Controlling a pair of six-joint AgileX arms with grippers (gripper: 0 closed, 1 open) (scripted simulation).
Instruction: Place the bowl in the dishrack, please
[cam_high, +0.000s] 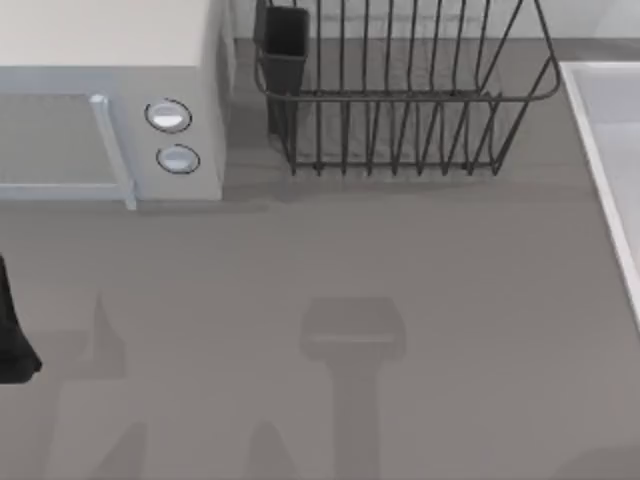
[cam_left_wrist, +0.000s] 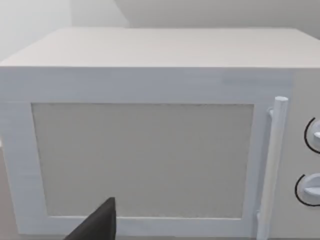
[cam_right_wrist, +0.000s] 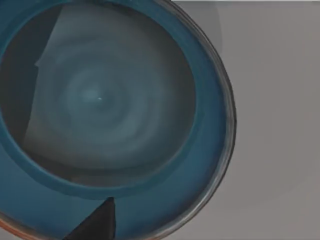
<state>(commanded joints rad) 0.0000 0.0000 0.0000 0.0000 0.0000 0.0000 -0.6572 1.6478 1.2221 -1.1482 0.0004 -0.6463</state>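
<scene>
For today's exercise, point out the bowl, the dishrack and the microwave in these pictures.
bowl (cam_right_wrist: 100, 100): right wrist view, centre of its blue inside.
dishrack (cam_high: 400, 97): top view, front rim wire.
microwave (cam_left_wrist: 145, 160): left wrist view, middle of the door panel.

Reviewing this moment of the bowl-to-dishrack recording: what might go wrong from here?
1. In the right wrist view the bowl sits very close under the camera, with one dark fingertip over its near wall; a grip on that thin rim might slip.
2. The dishrack has many upright tines, so a lowered bowl may catch or tip.
3. The microwave stands right beside the rack, and the left arm is at the table's left edge.
</scene>
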